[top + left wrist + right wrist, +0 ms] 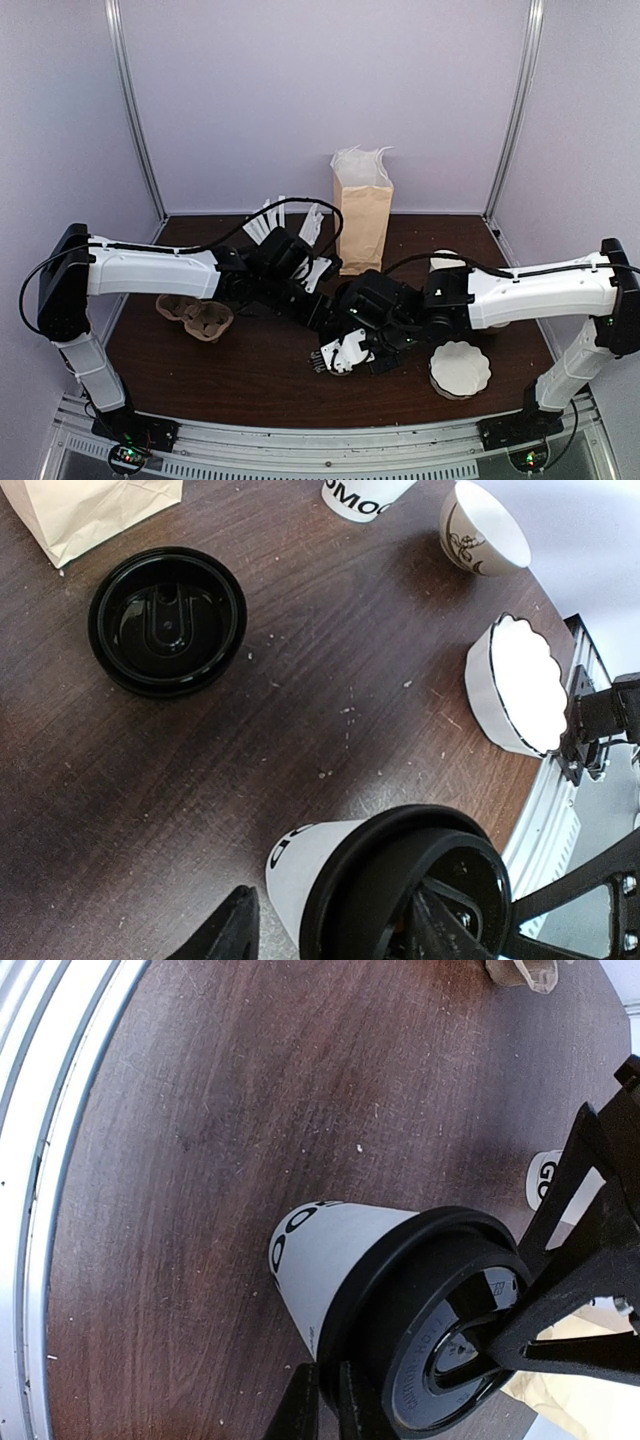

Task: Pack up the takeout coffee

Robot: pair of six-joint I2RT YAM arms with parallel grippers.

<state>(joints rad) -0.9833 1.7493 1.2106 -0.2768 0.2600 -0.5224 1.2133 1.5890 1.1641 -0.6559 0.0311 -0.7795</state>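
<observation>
The white paper cup with black lettering and round black plastic lid (330, 1260) stands on the dark wooden counter (180, 1160). The left hand (330, 930) is apart over its lid. The right hand (325, 1405) is at the lid's rim; I cannot tell if it is clamped.

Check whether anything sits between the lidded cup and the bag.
Yes. A loose black lid lies on the table between the cup and the bag, nearer the bag. It is low, so lifting the cup should probably clear it. Nothing else on the table shows on that line.
</observation>
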